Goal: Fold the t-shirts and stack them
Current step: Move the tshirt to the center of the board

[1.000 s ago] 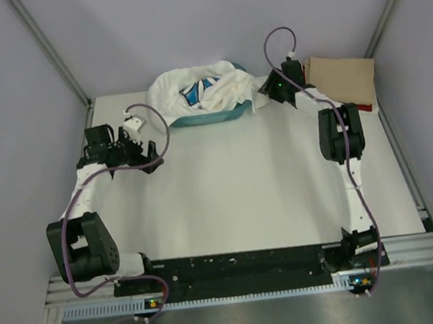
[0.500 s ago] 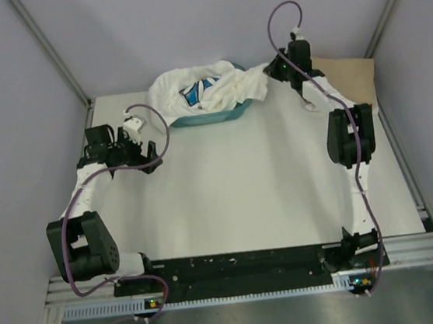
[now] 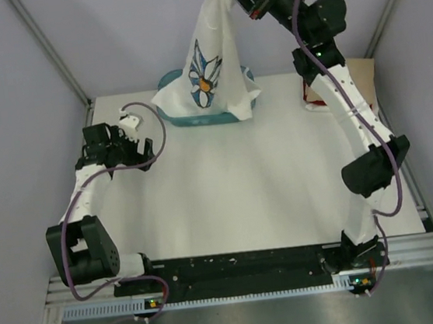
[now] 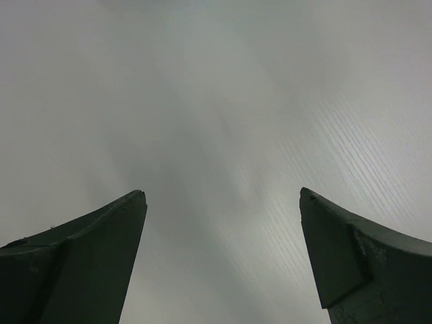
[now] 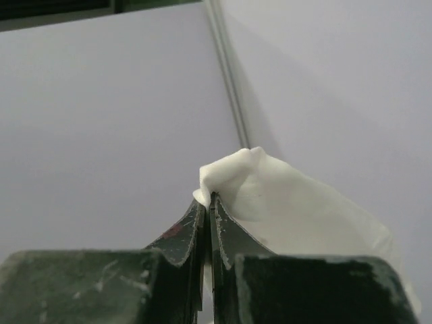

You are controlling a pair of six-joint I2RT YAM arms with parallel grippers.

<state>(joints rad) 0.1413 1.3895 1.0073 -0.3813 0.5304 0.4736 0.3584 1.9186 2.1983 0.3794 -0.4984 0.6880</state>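
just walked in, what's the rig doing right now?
The right gripper is shut on a pinch of the white t-shirt, holding it high so it hangs down, its lower end draped over the teal tub. The left gripper is open and empty above the left side of the table. A tan t-shirt lies at back right.

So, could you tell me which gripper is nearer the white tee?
Right. The right gripper is shut on the tee; the left gripper sits open, apart, to its left.
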